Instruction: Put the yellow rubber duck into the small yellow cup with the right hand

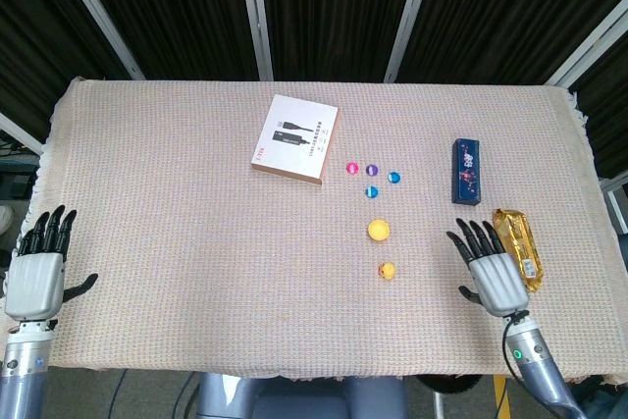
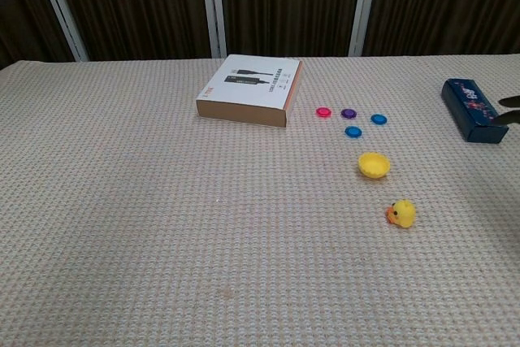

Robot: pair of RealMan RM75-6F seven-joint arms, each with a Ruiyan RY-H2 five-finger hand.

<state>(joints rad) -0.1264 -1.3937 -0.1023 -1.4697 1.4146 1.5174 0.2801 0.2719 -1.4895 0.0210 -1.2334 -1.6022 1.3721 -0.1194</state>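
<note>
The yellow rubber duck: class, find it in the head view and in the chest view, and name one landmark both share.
Head view: yellow rubber duck lies right of centre, near the front edge.
Chest view: the duck sits at lower right.
Shared landmark: the small yellow cup lies just beyond it.

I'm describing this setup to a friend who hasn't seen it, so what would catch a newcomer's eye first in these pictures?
Probably the small bright pair right of the table's middle: the yellow rubber duck sitting just in front of the small yellow cup, apart from it. Next, the two grey robot hands at the near edge, the right robot hand open beside the duck and the left robot hand open at the far left corner. A white box lies further back.
</note>
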